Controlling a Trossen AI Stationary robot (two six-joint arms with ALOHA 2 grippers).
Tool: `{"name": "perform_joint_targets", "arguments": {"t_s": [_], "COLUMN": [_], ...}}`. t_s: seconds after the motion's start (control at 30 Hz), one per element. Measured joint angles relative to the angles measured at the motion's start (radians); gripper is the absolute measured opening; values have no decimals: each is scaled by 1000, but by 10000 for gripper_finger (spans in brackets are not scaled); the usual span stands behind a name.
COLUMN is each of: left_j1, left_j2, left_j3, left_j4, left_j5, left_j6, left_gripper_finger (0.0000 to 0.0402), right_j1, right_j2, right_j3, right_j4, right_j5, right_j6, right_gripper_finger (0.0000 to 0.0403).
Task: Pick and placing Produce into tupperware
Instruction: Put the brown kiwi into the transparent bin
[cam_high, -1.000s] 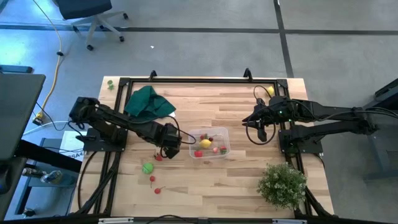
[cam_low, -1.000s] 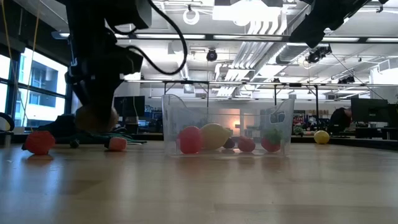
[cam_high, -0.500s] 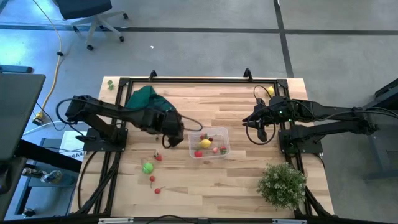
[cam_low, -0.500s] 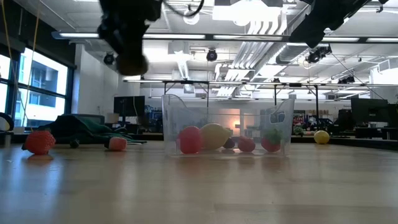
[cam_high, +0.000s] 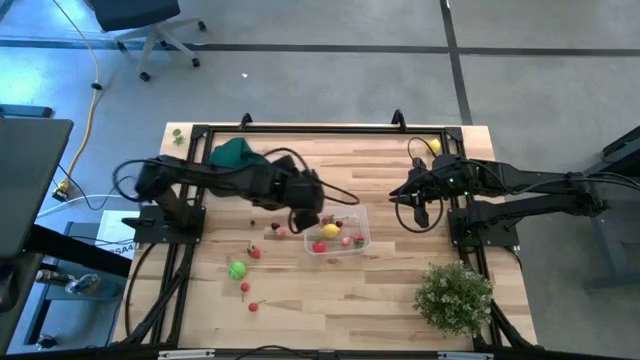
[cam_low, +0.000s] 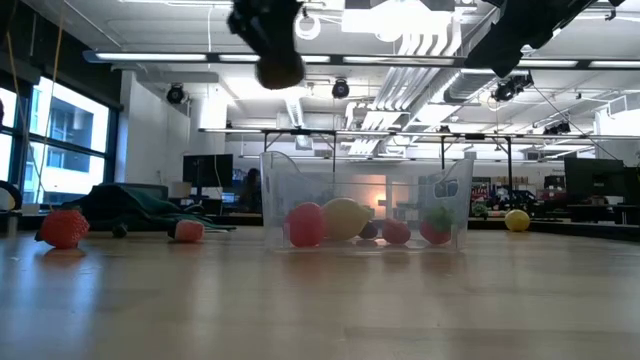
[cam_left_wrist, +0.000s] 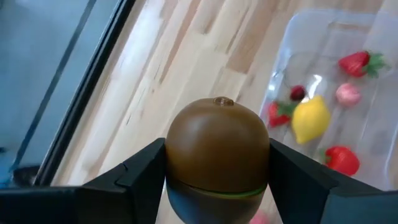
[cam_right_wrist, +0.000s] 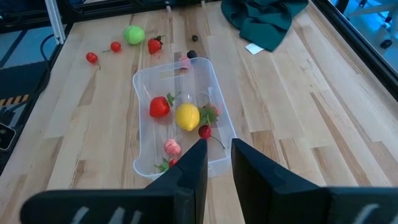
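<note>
No brand, label or legible writing is shown in any view, except some printed letters on a white box beside the worktop's left edge.

The tub (cam_high: 338, 229) is set on the worktop (cam_high: 380, 290) near its centre, upright and without a lid. Its clear walls are seen in the low view (cam_low: 366, 200). Several produce pieces are contained in it: a lemon (cam_right_wrist: 187, 116), a red pepper (cam_right_wrist: 159, 106), a strawberry (cam_left_wrist: 356, 63), a cherry (cam_right_wrist: 204, 131) and a pink piece (cam_right_wrist: 172, 147). In the low view the lemon (cam_low: 343, 219) is seen beside a red piece (cam_low: 306, 224) behind the near wall.

The left tool (cam_high: 304, 217) is held in the air at the tub's left edge, well above the worktop. Its fingers (cam_left_wrist: 140, 171) are part open and closed on a brown kiwi (cam_left_wrist: 217, 146), which is gripped on both sides. In the low view the kiwi (cam_low: 279, 70) is seen high above the tub's left end.

The right tool (cam_high: 418, 199) is held to the right of the tub, apart from it. Its fingers (cam_right_wrist: 191, 174) stand close together with a narrow gap between them, and nothing is gripped.

Loose produce is left on the worktop to the left of the tub: a green piece (cam_high: 237, 269), a strawberry (cam_high: 254, 252), two small red pieces (cam_high: 244, 289) and a pink piece (cam_high: 281, 231) just beside the tub. A yellow piece (cam_high: 434, 146) is set at the far right corner.

A green cloth (cam_high: 232, 154) is laid at the far left of the worktop, and a plant (cam_high: 453, 295) stands at the near right.
</note>
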Motion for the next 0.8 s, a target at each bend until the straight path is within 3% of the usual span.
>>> {"name": "perform_joint_targets", "arguments": {"t_s": [0.37,0.8], "left_j1": [-41,-89], "left_j2": [304,461], "left_j3": [304,347], "left_j4": [-117,-98], "left_j5": [28,73], "left_j6": [112,82], "left_gripper_finger": [235,236], "right_j1": [0,0], "right_j2": [0,0], "right_j3": [0,0], "right_j4": [0,0], "right_j5": [0,0], "right_j6": [0,0], "right_gripper_finger": [62,62]}}
